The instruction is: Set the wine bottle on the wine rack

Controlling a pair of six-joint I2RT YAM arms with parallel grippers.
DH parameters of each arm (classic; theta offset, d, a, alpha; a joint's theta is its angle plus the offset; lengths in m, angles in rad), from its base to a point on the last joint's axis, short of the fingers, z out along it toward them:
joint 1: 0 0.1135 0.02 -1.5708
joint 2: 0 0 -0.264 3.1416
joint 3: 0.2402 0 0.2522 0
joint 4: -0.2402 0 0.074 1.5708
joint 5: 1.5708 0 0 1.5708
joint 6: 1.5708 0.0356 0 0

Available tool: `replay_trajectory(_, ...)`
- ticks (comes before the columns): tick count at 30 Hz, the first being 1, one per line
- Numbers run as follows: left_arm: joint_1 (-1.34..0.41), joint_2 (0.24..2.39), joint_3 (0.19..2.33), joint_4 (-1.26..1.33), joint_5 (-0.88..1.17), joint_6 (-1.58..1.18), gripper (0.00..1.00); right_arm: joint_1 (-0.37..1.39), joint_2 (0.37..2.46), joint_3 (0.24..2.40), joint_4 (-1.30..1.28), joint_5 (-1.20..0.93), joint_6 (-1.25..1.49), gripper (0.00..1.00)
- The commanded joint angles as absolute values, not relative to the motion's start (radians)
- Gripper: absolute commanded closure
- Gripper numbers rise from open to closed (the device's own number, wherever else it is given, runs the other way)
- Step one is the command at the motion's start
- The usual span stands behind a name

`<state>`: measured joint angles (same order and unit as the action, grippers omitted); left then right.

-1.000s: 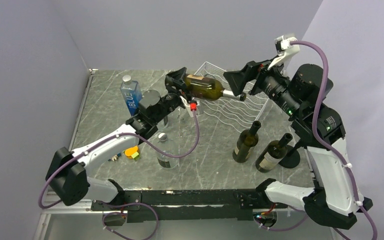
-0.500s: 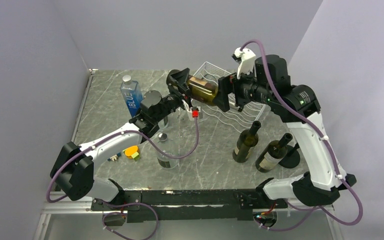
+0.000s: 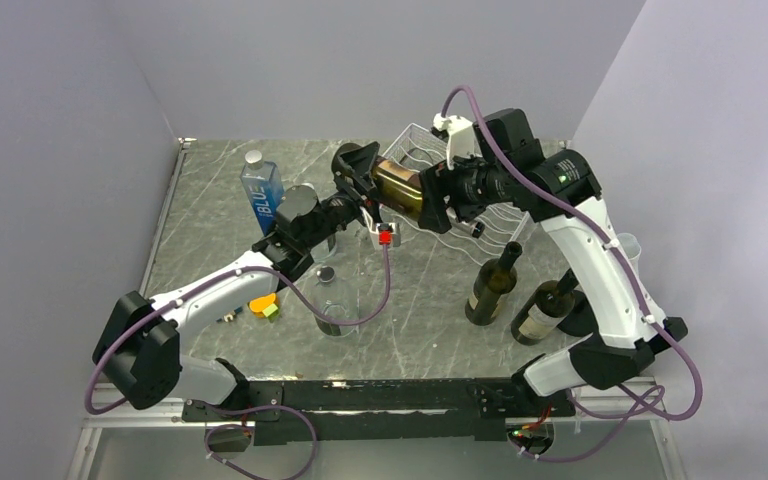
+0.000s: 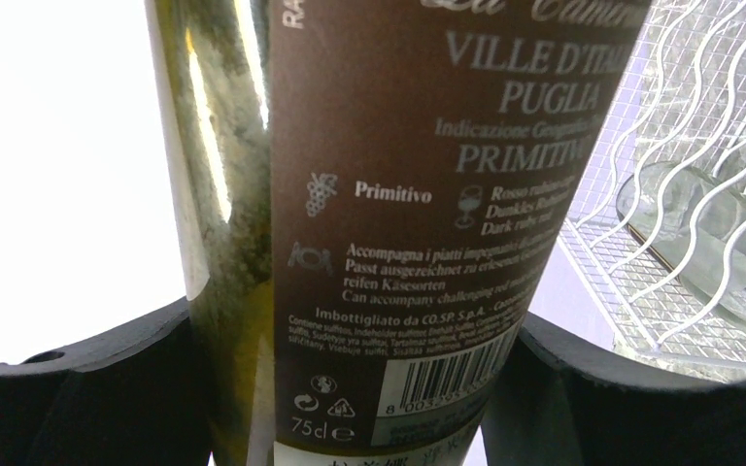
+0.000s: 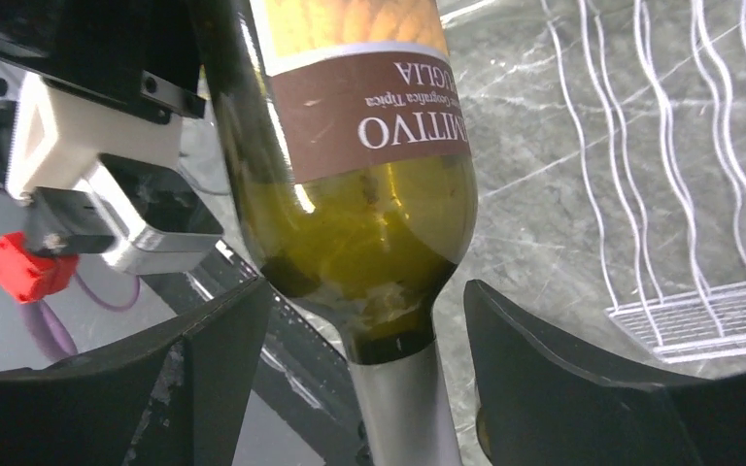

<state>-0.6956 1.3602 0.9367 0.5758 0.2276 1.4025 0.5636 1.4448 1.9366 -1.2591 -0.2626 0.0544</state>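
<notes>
Our right claw [image 3: 432,197] has swung in around the neck end of the wine bottle [image 3: 400,190], jaws apart, not touching yet. Our left claw [image 3: 360,178] squeezes its body, sideways in the air beside the wine rack [image 3: 415,140]. If left lets go early, it falls.

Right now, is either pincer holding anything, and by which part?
Left pincer grips the wine bottle by its labelled body; right pincer, open, straddles the neck.

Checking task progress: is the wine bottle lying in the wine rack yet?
No, the left gripper holds the wine bottle in the air over the marble table, beside the wine rack.
</notes>
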Motion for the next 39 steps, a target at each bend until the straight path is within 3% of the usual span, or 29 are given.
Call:
replay_trajectory(1, -0.694, 1.297, 0.968, 0.694, 0.265, 1.408, 0.99, 0.563, 1.447, 1.897, -1.288, -0.295, 0.047, 0.24)
replay_trajectory(7, -0.694, 1.305, 0.981, 0.677, 0.262, 1.422, 0.99, 0.578, 1.463, 1.85, -1.26, -0.284, 0.069, 0.21)
replay_trajectory(14, -0.694, 1.319, 1.013, 0.629, 0.242, 1.417, 0.99, 0.589, 1.458, 1.819, -1.242, -0.303, 0.079, 0.52)
replay_trajectory(18, -0.695, 1.326, 1.035, 0.603, 0.226, 1.385, 0.99, 0.593, 1.468, 1.823, -1.251, -0.297, 0.083, 0.62)
replay_trajectory(20, -0.695, 1.328, 1.049, 0.587, 0.221, 1.361, 0.99, 0.594, 1.473, 1.824, -1.255, -0.291, 0.086, 0.6)
replay_trajectory(23, -0.694, 1.334, 1.067, 0.56, 0.203, 1.352, 0.99, 0.601, 1.471, 1.815, -1.257, -0.289, 0.086, 0.43)
replay_trajectory(26, -0.694, 1.335, 1.07, 0.554, 0.202, 1.347, 0.99, 0.606, 1.468, 1.804, -1.25, -0.286, 0.087, 0.41)
replay_trajectory(32, -0.695, 1.332, 1.095, 0.505, 0.198, 1.314, 0.99, 0.609, 1.465, 1.799, -1.236, -0.278, 0.101, 0.68)
replay_trajectory(34, -0.694, 1.332, 1.1, 0.497, 0.188, 1.309, 0.99, 0.608, 1.462, 1.797, -1.232, -0.283, 0.104, 0.96)
replay_trajectory(37, -0.694, 1.334, 1.114, 0.462, 0.175, 1.307, 0.98, 0.609, 1.455, 1.809, -1.223, -0.266, 0.119, 1.0)
replay_trajectory(39, -0.694, 1.331, 1.104, 0.473, 0.169, 1.307, 0.79, 0.609, 1.452, 1.825, -1.216, -0.241, 0.134, 1.0)
